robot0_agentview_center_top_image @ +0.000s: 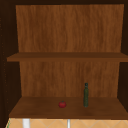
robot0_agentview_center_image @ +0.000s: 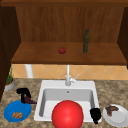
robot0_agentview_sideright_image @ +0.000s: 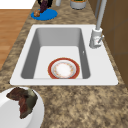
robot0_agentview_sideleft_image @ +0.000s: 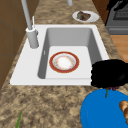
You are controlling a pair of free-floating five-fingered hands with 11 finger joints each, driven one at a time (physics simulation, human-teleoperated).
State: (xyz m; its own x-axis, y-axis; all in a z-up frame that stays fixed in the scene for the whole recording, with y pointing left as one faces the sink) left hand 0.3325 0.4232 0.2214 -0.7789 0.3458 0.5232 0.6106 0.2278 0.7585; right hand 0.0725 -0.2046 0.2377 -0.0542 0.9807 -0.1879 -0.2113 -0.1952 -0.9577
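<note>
Front view first: my left hand (robot0_agentview_center_image: 23, 94) is parked over the far edge of the blue plate (robot0_agentview_center_image: 10, 111), fingers curled down onto a purple vegetable (robot0_agentview_center_image: 31, 101) that sits at the plate's rim, next to some brown pastry bits (robot0_agentview_center_image: 17, 115). I'd call this the grasp stage. A lift from here would want a firm hold and room over the rim. My right hand (robot0_agentview_center_image: 95, 114) hangs at the sink's (robot0_agentview_center_image: 42, 85) front right corner, near a white plate (robot0_agentview_center_image: 120, 118) with a chunk of meat (robot0_agentview_center_image: 111, 109); I can't tell how its fingers are set. A white plate with a red rim (robot0_agentview_center_image: 67, 114) sits in the basin below the faucet (robot0_agentview_center_image: 68, 77). From the left side, the same left hand (robot0_agentview_sideleft_image: 110, 73) is a big dark lump right over the blue plate, with a sliver of purple and a green stem (robot0_agentview_sideleft_image: 106, 92) poking out under it. From the right side, it's tiny at the far end, and the red-rimmed plate lies flat on the basin floor. The counter (robot0_agentview_sideright_image: 75, 105) is speckled brown stone, with a potted plant (robot0_agentview_center_image: 10, 81) at the left. The upper view shows a wooden shelf (robot0_agentview_center_top_image: 37, 110) with a red fruit (robot0_agentview_center_top_image: 62, 104) and a green bottle (robot0_agentview_center_top_image: 86, 95).
</note>
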